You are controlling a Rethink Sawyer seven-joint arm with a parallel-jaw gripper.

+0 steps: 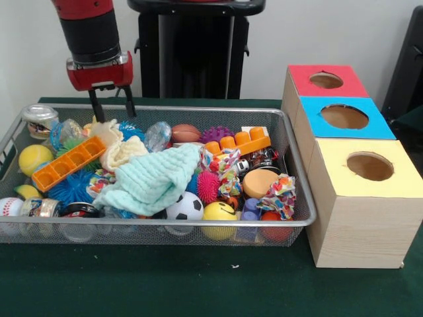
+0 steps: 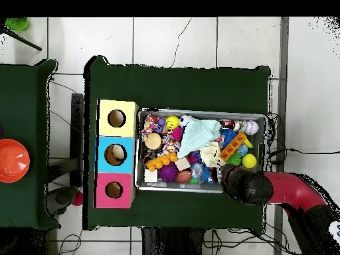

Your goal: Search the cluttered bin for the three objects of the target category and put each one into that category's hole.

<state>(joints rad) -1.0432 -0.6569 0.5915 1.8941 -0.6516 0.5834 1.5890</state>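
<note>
Gripper: the gripper (image 1: 112, 102) hangs over the far left corner of the wire bin (image 1: 294, 165), its two fingers parted with nothing between them; the overhead view shows only the arm above that corner.
Target things: the category is not stated, so which three are wanted cannot be told; every candidate lies loose in the bin.
Holes: three, one each in the red box (image 1: 327, 80), the blue box (image 1: 344, 117) and the yellow box (image 1: 370, 166), standing in a row just beside the bin.
Balls counted: a soccer ball (image 1: 184, 207), a smiley ball (image 1: 219, 214), a tennis ball (image 1: 34, 158), a baseball (image 1: 10, 207), a small football (image 1: 186, 133).
Trays counted: two orange trays, one at left (image 1: 68, 163), one at the far side (image 1: 239, 142).
Cloth: one pale green cloth (image 1: 152, 181), spread over the middle.
Risk, hiding: the cloth likely covers things beneath it, so a target may be missed.
Risk, grasp: packed neighbours could be pinched together or nudged away.
Risk, snag: fingers may catch the wire mesh near the rim.
</note>
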